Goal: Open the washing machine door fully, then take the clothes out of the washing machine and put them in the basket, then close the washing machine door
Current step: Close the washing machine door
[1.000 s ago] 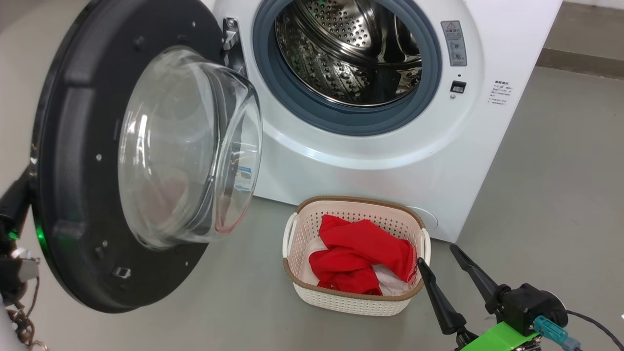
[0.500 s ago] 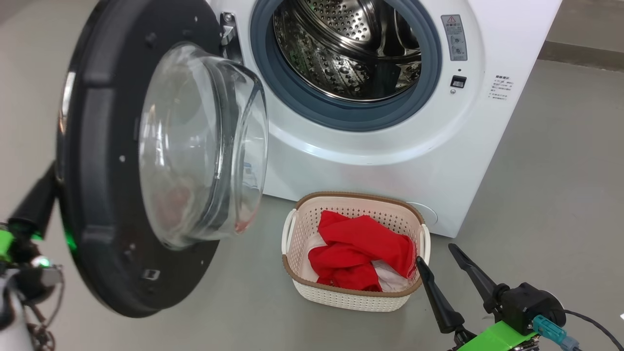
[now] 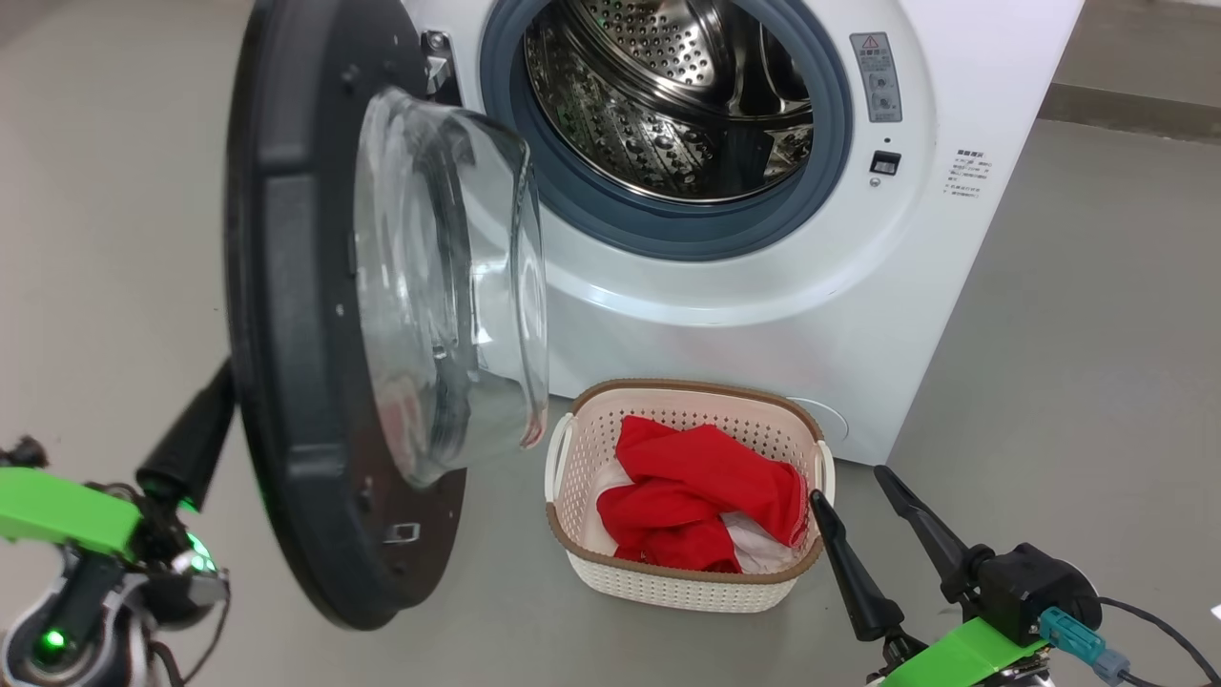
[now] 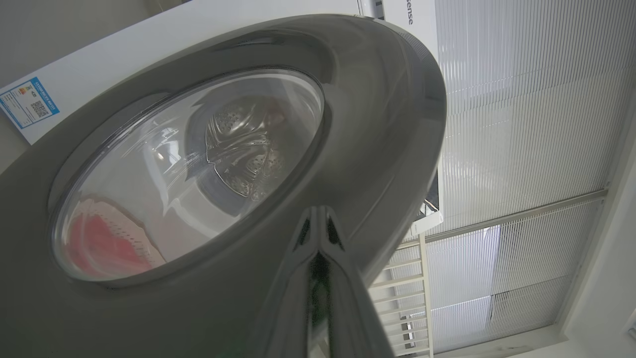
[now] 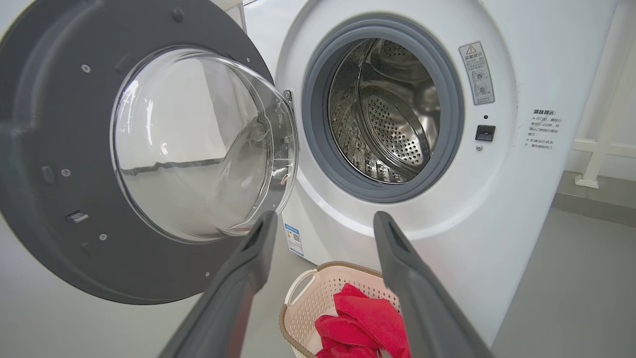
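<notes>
The washing machine door [image 3: 286, 315] stands swung out, about square to the front of the washing machine [image 3: 763, 315]. The drum [image 3: 668, 95] looks empty as far as it can be seen. The clothes [image 3: 701, 496] lie in the basket [image 3: 668, 587], just in front of the machine. I judge that opening and unloading are done and only closing the door is left.

The left gripper [image 4: 318, 219] has its fingers pressed together, holding nothing, at the door's glossy outer face (whether it touches, I cannot tell). The right gripper [image 3: 849, 487] hangs beside the basket, fingers spread wide and empty.

As for writing, the lettering [image 4: 402, 12] reads "sense". There is a blue label [image 4: 29, 102] with a QR code and a grey warning sticker [image 3: 876, 76] with a red triangle. The small print [image 3: 966, 176] is too small to read.
</notes>
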